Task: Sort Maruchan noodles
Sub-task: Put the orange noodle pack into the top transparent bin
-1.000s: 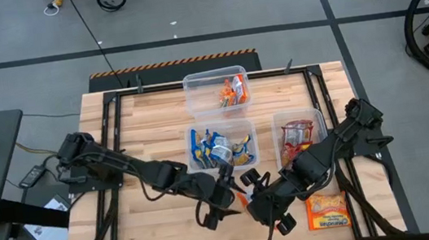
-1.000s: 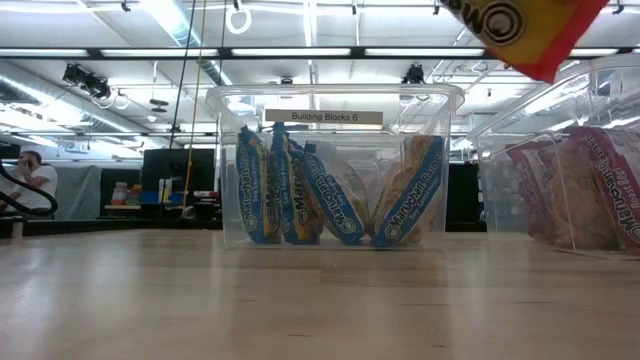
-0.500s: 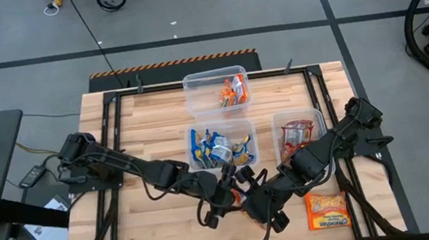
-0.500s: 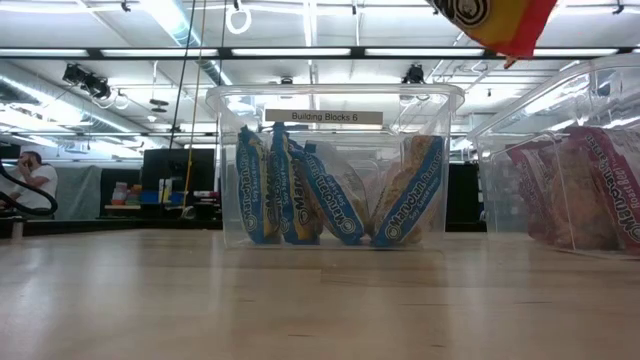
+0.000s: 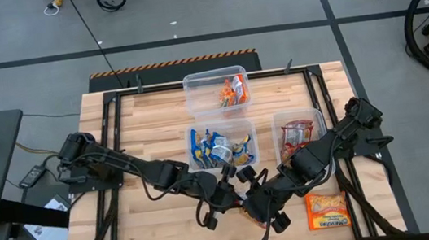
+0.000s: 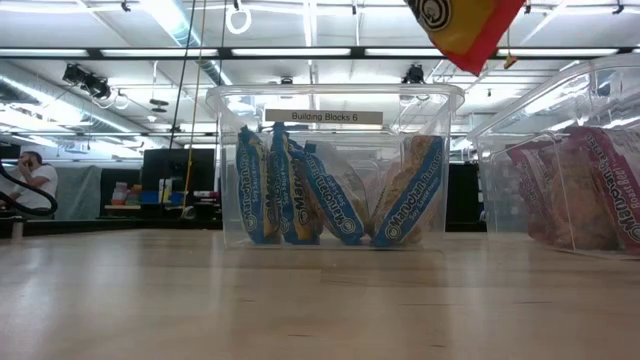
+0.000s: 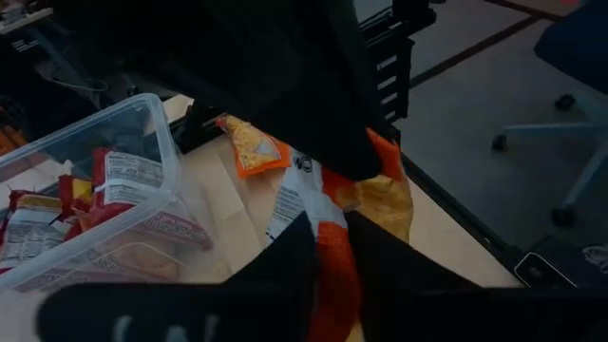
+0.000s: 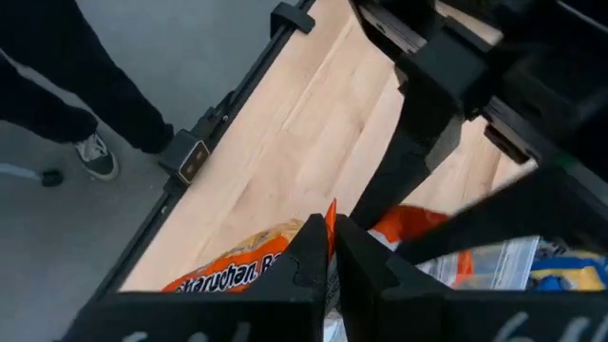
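High view: the left gripper [image 5: 228, 194] and right gripper [image 5: 249, 203] meet at six o'clock on the desk [image 5: 150, 128], likely a mid-air handover. Low view: the orange packet [image 6: 462, 30] hangs raised, corner down. Left wrist view: fingers [image 7: 285, 256] pinch its edge, long axis running away. Right wrist view: fingers [image 8: 309, 252] clamp the packet's other end.

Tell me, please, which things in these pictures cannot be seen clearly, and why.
- High view: the orange packet held between both grippers is almost covered by the arms.
- Low view: the picture's top edge cuts this packet; no gripper shows.
- Left wrist view: the right arm hides the packet's upper part.
- High view: packet print too small to read.
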You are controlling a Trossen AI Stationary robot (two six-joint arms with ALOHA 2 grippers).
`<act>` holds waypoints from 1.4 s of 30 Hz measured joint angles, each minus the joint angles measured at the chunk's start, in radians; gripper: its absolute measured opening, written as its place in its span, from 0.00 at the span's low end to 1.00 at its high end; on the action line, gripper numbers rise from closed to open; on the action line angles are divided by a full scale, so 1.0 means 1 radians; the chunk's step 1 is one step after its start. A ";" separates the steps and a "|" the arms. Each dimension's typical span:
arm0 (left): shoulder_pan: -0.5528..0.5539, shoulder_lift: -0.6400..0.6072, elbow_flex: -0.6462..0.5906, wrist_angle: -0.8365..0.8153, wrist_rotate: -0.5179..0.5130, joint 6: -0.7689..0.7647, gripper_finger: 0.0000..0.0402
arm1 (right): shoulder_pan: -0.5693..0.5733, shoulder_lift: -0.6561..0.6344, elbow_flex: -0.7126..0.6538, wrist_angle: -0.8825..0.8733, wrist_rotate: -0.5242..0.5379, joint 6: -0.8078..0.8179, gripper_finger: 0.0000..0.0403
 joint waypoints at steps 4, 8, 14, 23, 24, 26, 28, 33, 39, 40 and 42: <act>0.013 -0.001 0.000 -0.001 0.000 -0.058 0.07 | 0.000 0.000 0.000 -0.001 0.023 0.033 0.13; 0.039 -0.015 -0.001 -0.004 -0.005 -0.118 0.02 | 0.008 0.000 0.000 0.000 0.025 0.022 0.27; 0.067 -0.080 -0.001 -0.107 -0.007 -0.064 0.04 | 0.029 -0.050 0.073 -0.058 0.040 0.029 0.46; 0.294 -0.292 0.001 -0.429 -0.027 0.434 0.03 | 0.056 -0.174 0.237 -0.201 0.300 0.101 0.49; 0.341 -0.305 0.001 -0.457 -0.027 0.510 0.03 | 0.056 -0.185 0.237 -0.209 0.325 0.100 0.49; 0.439 -0.326 0.001 -0.475 -0.017 0.621 0.03 | 0.053 -0.202 0.237 -0.222 0.371 0.099 0.49; 0.550 -0.334 0.001 -0.473 0.011 0.712 0.03 | 0.038 -0.209 0.237 -0.232 0.414 0.083 0.49; 0.803 -0.300 0.001 -0.454 0.170 0.935 0.03 | -0.040 -0.211 0.237 -0.232 0.444 0.047 0.49; 0.989 -0.194 0.000 -0.428 0.272 1.100 0.03 | -0.161 -0.211 0.237 -0.232 0.444 0.062 0.48; 1.005 -0.174 0.000 -0.428 0.288 1.123 0.03 | -0.181 -0.211 0.237 -0.232 0.444 0.066 0.48; 1.026 -0.121 0.000 -0.418 0.309 1.169 0.03 | -0.222 -0.211 0.237 -0.232 0.444 0.071 0.48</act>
